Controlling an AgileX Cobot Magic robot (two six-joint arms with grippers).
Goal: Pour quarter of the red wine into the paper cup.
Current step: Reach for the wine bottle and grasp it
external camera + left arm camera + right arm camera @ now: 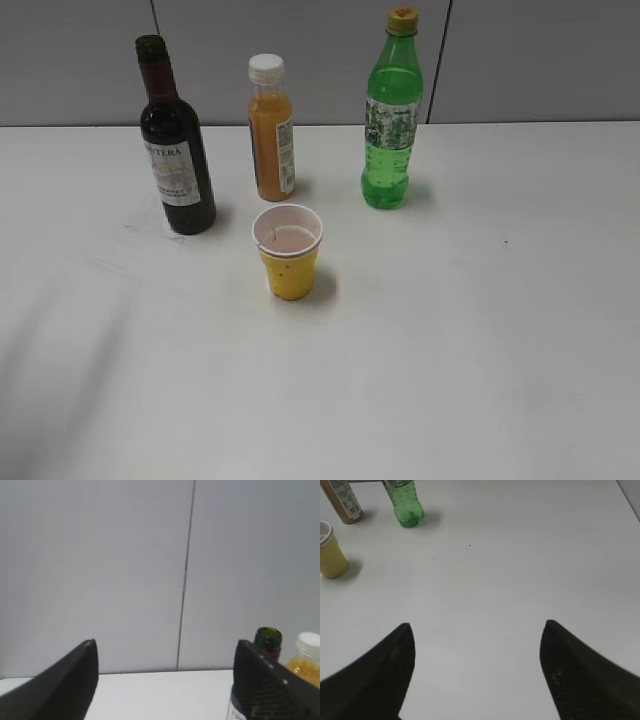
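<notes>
The red wine bottle (pixel 176 150) stands upright at the back left of the white table, uncapped, with a white "TERA" label. The yellow paper cup (pixel 288 252) stands in front of it to the right, with a little pinkish liquid inside. No gripper shows in the exterior view. In the left wrist view my left gripper (pixel 165 647) is open and empty; the wine bottle's open mouth (pixel 268 639) peeks up behind its right finger. In the right wrist view my right gripper (pixel 477 625) is open and empty over bare table, with the cup (pixel 330 552) far off at the left edge.
An orange juice bottle (pixel 271 130) with a white cap stands behind the cup. A green soda bottle (pixel 391 115) stands to its right. A grey panelled wall (pixel 320 50) closes the table's far edge. The table (pixel 480 350) is white.
</notes>
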